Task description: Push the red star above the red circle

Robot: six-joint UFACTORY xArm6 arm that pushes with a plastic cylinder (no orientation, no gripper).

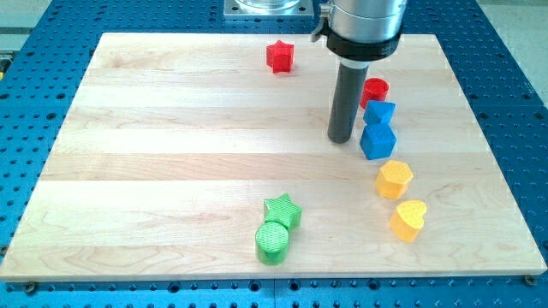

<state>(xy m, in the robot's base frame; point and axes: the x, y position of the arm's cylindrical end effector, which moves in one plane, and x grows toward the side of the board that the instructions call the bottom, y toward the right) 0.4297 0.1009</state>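
Observation:
The red star point(279, 56) lies near the view's top, a little left of centre-right. The red circle point(375, 89) lies to its right and lower, partly beside the rod. My tip point(342, 139) rests on the board just left of the blue blocks, below and left of the red circle and well to the lower right of the red star. It touches neither red block.
A blue block point(380, 112) and a blue cube point(378, 141) stand just right of my tip. A yellow hexagon point(395, 179) and a yellow heart point(408, 219) lie below them. A green star point(282, 210) and a green circle point(272, 241) sit near the view's bottom.

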